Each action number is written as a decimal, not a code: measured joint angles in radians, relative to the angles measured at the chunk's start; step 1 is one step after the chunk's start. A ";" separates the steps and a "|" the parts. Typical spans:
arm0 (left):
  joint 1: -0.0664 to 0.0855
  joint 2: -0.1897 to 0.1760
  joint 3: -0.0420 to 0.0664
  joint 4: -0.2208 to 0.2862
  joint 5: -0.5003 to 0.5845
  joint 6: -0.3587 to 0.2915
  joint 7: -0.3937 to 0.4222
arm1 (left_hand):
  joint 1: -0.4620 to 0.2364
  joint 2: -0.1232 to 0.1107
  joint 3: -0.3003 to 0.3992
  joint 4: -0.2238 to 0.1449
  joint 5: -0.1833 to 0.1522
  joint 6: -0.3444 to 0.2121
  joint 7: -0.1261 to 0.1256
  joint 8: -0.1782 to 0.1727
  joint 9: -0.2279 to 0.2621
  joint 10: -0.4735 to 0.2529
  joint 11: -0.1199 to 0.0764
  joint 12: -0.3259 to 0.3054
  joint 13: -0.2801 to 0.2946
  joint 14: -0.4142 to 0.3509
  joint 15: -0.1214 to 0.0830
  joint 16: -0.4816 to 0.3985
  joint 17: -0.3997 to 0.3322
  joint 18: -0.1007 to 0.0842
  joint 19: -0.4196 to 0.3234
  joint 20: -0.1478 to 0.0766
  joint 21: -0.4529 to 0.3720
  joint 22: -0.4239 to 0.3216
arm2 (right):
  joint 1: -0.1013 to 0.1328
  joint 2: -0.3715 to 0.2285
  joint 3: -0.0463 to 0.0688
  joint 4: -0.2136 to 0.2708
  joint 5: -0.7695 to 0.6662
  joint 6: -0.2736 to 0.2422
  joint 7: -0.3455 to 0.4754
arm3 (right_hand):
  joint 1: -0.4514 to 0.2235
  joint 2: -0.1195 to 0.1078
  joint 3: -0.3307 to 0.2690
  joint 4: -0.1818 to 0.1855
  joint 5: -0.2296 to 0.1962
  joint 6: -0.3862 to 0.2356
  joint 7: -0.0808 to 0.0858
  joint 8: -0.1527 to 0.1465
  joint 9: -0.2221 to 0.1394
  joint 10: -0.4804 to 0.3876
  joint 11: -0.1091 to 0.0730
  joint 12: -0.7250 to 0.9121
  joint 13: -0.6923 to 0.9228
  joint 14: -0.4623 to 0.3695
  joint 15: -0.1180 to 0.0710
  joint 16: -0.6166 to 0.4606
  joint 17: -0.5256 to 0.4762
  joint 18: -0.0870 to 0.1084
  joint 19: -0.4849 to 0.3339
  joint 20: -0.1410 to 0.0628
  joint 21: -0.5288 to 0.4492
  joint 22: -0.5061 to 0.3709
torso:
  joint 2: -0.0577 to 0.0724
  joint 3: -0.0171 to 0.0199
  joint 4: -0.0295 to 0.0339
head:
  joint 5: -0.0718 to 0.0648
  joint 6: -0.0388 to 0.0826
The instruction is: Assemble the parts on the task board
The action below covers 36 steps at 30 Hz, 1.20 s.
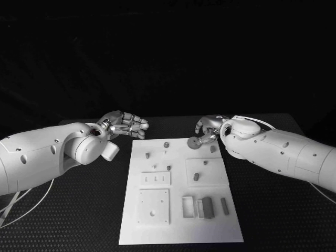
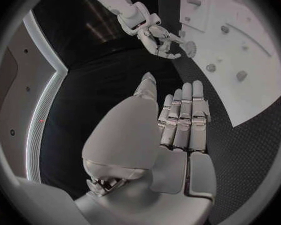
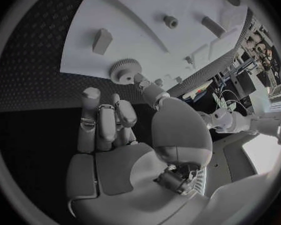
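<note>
Right robot hand (image 1: 208, 131) reaches for a large gear (image 1: 195, 140) at the task board (image 1: 180, 231) far edge, not yet gripped; left robot hand (image 1: 125, 124) is spread, empty.

No readable text anywhere (labels or numbers).

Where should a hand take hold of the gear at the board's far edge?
By its toothed rim, coming from the far right side. The gear lies flat near the board edge, so only the rim offers a pinch. The right hand already sits there, fingers at the rim; they do not grip it yet.
</note>
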 measured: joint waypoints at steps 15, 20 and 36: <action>0.000 0.003 0.000 0.004 0.000 0.007 -0.002 | 0.000 0.000 0.000 0.000 0.000 0.000 0.000 0.000 0.000 0.000 0.000 -0.006 0.000 0.000 0.000 0.000 0.002 -0.001 0.000 0.000 0.000 0.000 | -0.015 0.052 -0.001 -0.064 -0.001 -0.001 0.019 | -0.005 0.006 -0.003 0.008 0.000 0.007 -0.007 0.004 0.002 0.007 0.000 0.013 0.008 0.008 0.003 0.000 0.003 -0.006 0.003 -0.004 0.004 0.000 | 0.000 -0.0031 0.0018 | 0.004 -0.008; 0.000 0.001 0.000 0.006 -0.001 0.007 -0.003 | 0.000 0.000 0.000 0.000 0.000 0.000 0.000 0.000 0.000 0.000 0.000 -0.006 0.000 0.000 0.000 0.000 0.002 -0.001 0.000 0.000 0.000 0.000 | -0.019 0.058 -0.001 -0.077 -0.001 0.000 0.023 | -0.003 0.027 -0.003 0.008 0.000 0.021 -0.007 0.012 0.006 0.007 0.000 0.013 0.008 0.008 0.003 0.000 0.002 -0.006 0.003 -0.004 0.004 0.000 | 0.000 -0.0035 0.0019 | 0.005 -0.013; 0.000 -0.006 0.000 0.014 -0.001 0.007 -0.003 | 0.000 0.000 -0.003 0.003 0.000 0.000 0.000 0.000 0.000 0.000 0.000 -0.006 -0.001 0.000 0.000 -0.004 0.003 0.001 0.000 0.000 -0.004 0.000 | -0.024 0.063 -0.001 -0.094 0.001 0.001 0.030 | -0.010 0.046 -0.009 0.002 0.000 0.026 -0.004 0.015 0.007 0.008 -0.001 0.016 0.010 0.007 0.003 0.000 0.000 -0.007 0.001 -0.006 0.005 0.000 | 0.000 -0.0013 -0.0006 | 0.010 -0.023</action>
